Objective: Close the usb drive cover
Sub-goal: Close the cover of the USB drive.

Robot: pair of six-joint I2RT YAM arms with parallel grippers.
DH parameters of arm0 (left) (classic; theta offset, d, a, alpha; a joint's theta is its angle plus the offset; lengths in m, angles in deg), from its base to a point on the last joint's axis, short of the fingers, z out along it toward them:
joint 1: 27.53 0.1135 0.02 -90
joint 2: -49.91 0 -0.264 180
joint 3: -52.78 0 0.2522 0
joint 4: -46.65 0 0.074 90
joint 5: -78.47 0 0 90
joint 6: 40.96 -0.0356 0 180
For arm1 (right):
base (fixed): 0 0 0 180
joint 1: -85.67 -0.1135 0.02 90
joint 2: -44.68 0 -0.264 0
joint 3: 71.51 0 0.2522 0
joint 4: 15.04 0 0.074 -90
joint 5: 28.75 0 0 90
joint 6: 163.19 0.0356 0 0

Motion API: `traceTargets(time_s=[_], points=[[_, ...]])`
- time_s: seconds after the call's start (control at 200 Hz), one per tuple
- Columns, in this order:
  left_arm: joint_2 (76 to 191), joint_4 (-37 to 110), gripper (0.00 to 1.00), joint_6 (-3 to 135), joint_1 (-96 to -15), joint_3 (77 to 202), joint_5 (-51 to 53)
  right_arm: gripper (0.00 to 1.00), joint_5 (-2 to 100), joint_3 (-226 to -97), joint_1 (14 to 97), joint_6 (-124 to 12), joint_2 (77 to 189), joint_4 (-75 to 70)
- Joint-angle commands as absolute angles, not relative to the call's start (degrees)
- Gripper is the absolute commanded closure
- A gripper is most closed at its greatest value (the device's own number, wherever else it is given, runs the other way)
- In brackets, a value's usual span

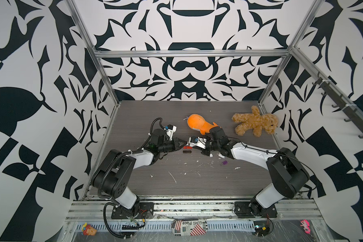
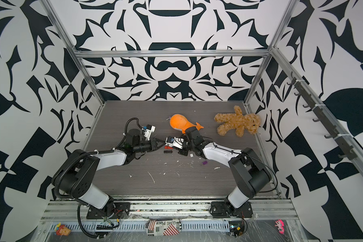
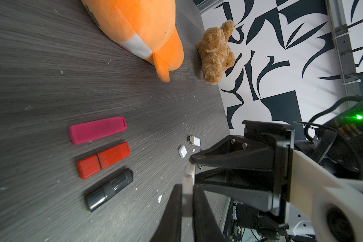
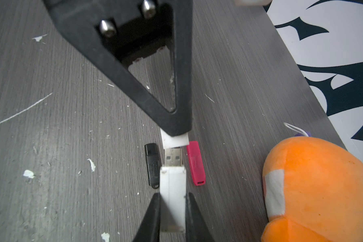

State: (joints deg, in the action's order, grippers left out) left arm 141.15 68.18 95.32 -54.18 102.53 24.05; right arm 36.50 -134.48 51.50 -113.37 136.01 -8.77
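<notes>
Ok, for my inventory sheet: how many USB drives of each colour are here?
pink USB drive: 1
red USB drive: 1
black USB drive: 1
purple USB drive: 1
white USB drives: 2 (one in right gripper, one loose)
Total: 6

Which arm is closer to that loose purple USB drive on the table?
Right. The purple USB drive lies close beside the right arm, with the right gripper further in toward the table's centre. The left gripper meets it there, farther off.
</notes>
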Motion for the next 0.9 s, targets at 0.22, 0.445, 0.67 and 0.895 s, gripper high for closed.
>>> traceTargets(time_s=[0.22, 0.445, 0.67, 0.895], points=[[141.3, 67.85, 0.87, 94.72, -54.84, 102.12, 24.29, 0.9, 34.7, -135.27, 50.32, -111.16, 135.34, -12.26], [141.82, 68.49, 0.87, 95.18, -54.95, 102.25, 25.25, 0.91, 36.32, -136.6, 50.18, -110.4, 136.18, -11.43], [142.42, 68.53, 0.87, 95.01, -55.04, 102.44, 25.41, 0.91, 37.36, -136.88, 50.24, -110.17, 136.01, -11.48], [142.58, 68.14, 0.87, 94.74, -55.13, 102.61, 24.52, 0.91, 34.72, -136.27, 50.18, -110.72, 135.13, -11.52]])
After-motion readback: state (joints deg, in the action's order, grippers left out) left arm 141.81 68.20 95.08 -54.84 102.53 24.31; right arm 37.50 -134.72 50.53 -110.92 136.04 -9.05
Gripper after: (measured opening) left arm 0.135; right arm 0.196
